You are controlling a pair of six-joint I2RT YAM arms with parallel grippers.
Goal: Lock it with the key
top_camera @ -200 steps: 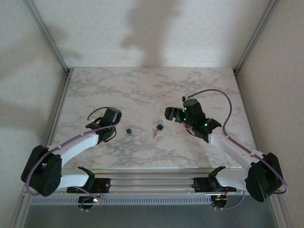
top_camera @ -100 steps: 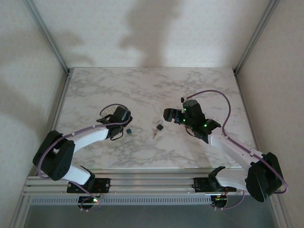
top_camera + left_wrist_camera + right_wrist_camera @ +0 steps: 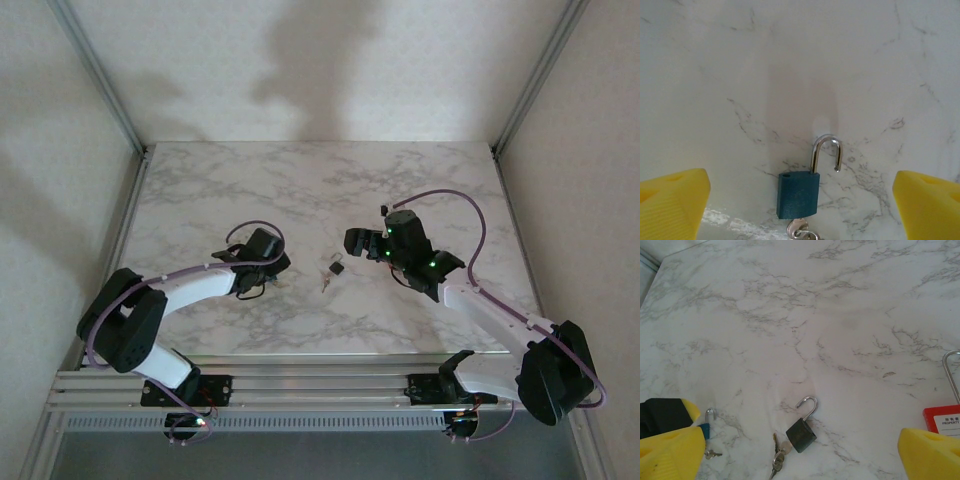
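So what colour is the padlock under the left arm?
Padlock: dark teal, clearest in the left wrist view.

The key (image 3: 799, 231) under the blue padlock (image 3: 798, 194) is cut off by the lower edge of the left wrist view — most of it is lost below the frame. In the right wrist view the red padlock (image 3: 941, 419) is cropped at the right edge — its label is left incomplete — and the blue padlock's body is partly covered by a yellow finger (image 3: 670, 452).

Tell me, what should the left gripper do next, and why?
Probably lower and close on the teal padlock: the left gripper hangs open over it, its shackle is unlatched and a key shows at its base.
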